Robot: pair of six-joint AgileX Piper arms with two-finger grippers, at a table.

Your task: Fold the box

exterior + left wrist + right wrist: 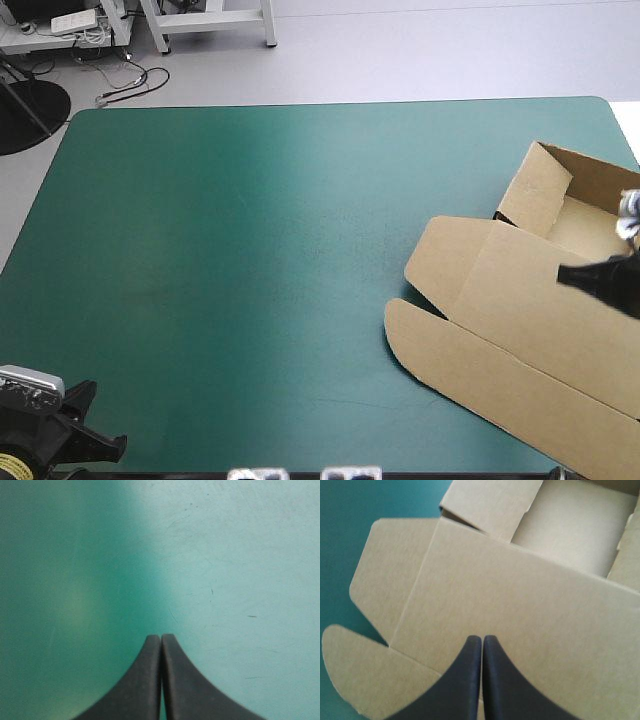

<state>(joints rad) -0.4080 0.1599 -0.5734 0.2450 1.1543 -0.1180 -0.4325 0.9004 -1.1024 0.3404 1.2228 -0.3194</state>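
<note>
1. Box (pixel 540 300): right side of the high view, tray walls up, lid (pixel 500 350) flat.
2. Right gripper (pixel 482 639) clenched, empty, over the lid; left gripper (pixel 161 637) clenched, empty, lower left.
3. Your risk: a one-handed push slides the box off the teal-green cover (pixel 250 250).

The high view looks forward and down over the whole worktop (pixel 250 250), the box (pixel 520 310) at its frame's right, while the left wrist view faces the teal-green cover (pixel 225 555) closely and the right wrist view shares that box, close above.
</note>
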